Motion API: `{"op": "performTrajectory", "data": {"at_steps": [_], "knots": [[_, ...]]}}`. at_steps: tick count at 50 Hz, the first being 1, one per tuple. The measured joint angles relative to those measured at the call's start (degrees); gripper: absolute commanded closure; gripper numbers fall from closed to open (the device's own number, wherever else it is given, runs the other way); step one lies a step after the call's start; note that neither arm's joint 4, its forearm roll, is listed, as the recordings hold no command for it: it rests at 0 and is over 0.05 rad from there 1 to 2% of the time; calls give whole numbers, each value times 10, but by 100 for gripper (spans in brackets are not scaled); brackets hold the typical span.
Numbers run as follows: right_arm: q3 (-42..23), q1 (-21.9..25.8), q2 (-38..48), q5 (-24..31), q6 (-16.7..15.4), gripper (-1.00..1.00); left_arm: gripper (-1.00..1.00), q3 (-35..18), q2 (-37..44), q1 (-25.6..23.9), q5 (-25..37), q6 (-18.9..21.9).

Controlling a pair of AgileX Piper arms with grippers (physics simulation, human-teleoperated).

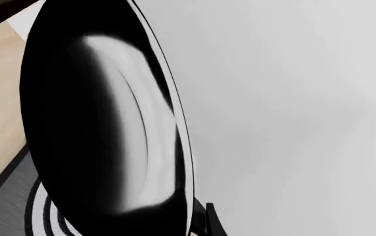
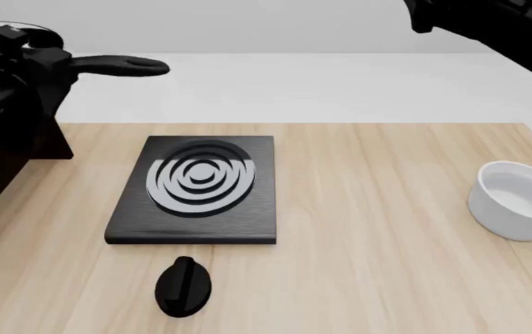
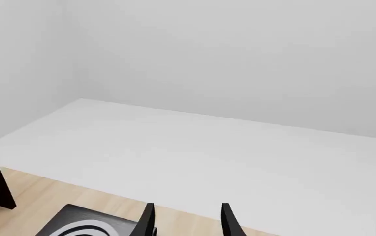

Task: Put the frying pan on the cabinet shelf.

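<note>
White bowl (image 2: pixel 519 200), nothing visible inside

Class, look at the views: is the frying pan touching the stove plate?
Apart. The front view shows the frying pan held high at the left, away from the stove plate lying on the table.

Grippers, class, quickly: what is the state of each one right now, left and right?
Left gripper: shut on the frying pan, held off the table by its handle.
Right gripper: open, holding nothing.
</note>
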Motion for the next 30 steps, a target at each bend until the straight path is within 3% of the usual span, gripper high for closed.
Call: {"op": "performTrajectory", "data": {"at_steps": [30], "knots": [[-27, 4, 25, 7, -7, -100, 100, -92, 133, 114, -58, -23]]}}
